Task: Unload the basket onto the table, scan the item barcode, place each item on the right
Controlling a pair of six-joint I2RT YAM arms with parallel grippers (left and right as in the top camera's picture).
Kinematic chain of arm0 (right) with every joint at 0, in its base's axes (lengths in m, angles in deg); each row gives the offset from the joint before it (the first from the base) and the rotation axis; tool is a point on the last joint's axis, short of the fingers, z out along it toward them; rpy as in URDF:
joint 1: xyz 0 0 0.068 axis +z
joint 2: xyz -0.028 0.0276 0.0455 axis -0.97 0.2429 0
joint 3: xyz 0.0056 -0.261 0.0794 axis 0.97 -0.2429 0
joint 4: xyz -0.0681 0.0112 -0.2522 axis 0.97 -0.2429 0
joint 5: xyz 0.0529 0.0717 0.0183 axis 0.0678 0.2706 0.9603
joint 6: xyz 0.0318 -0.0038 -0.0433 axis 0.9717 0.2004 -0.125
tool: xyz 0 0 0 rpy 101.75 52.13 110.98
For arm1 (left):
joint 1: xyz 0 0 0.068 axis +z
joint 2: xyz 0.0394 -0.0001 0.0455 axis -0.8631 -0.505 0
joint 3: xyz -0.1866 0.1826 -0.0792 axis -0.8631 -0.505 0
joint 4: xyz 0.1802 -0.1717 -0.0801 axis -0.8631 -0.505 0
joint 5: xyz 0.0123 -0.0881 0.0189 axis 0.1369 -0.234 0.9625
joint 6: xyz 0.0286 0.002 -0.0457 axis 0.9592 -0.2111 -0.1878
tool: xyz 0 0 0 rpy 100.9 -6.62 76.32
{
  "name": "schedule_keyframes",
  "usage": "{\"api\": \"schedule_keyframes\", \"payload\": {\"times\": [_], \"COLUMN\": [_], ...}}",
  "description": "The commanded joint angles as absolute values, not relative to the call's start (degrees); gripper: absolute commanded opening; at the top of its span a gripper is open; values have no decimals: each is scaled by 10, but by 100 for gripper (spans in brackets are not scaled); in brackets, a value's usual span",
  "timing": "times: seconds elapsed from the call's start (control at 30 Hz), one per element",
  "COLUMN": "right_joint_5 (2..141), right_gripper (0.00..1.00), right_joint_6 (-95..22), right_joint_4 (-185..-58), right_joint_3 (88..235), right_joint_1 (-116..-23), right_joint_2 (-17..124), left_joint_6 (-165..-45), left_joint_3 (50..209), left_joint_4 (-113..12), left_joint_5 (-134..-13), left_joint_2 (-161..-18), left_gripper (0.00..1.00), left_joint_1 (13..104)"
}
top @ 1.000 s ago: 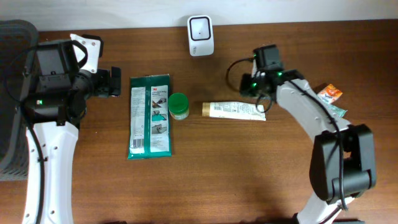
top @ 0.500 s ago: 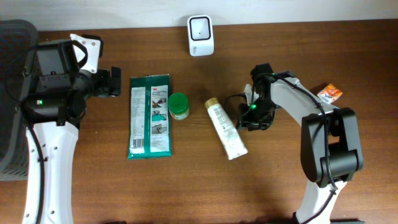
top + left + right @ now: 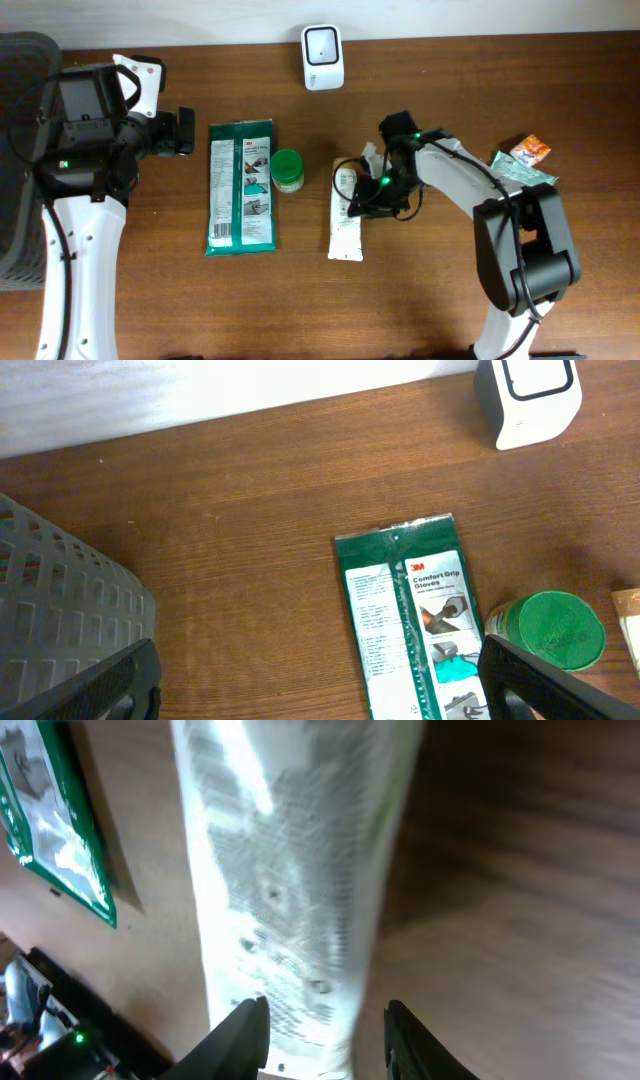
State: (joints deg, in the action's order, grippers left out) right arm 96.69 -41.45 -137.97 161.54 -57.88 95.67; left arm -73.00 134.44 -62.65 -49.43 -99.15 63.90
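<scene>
While the left claw (image 3: 318, 660) hangs spread wide and empty over by the grey basket (image 3: 60, 610), all the action is on the right. The right claw (image 3: 368, 195) is down at the table (image 3: 450, 300), hard against the white tube (image 3: 346, 228). That tube lies flat in the middle, pointing lengthwise toward the back edge, just beside the green-lidded jar (image 3: 287, 170) and well apart from the white scanner (image 3: 323, 57) at the rear. From the right wrist view the fingers (image 3: 240, 1035) are narrowed at the white tube, not around it, one over it and a sliver of wood showing by the other. Touching it or merely hovering, I cannot tell. And that's the worry: if the hold is loose, a lift could leave the slick tube behind or let it slide out halfway to the scanner. The claw sits near one end, too, so the long free length may droop or swing and sweep the jar, which stands close enough to be knocked toward the glove packet (image 3: 241, 187). Then there's the barcode. The print in the wrist view is too blurred to find it, and if it faces away when the tube is presented, there will be no read without a twist.
</scene>
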Motion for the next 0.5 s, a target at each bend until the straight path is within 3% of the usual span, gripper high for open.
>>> {"api": "schedule_keyframes", "payload": {"times": [0.0,0.3,0.33,0.37,0.47], "right_joint_5": [974,936,936,938,941], "right_gripper": [35,28,12,4,4], "right_joint_6": [-408,-313,-313,-313,-320], "right_joint_4": [-1359,-1271,-1269,-1269,-1270], "right_joint_3": [1583,1570,1568,1568,1571], "right_joint_1": [-556,-556,-556,-556,-562], "right_joint_2": [961,962,962,962,947], "left_joint_6": [-725,-725,-725,-725,-725], "left_joint_3": [1351,1351,1351,1351,1351], "left_joint_4": [-625,-625,-625,-625,-625], "left_joint_5": [-503,-503,-503,-503,-503], "left_joint_2": [-985,-985,-985,-985,-985], "left_gripper": [99,99,99,99,99], "left_joint_1": [638,638,638,638,638]}}
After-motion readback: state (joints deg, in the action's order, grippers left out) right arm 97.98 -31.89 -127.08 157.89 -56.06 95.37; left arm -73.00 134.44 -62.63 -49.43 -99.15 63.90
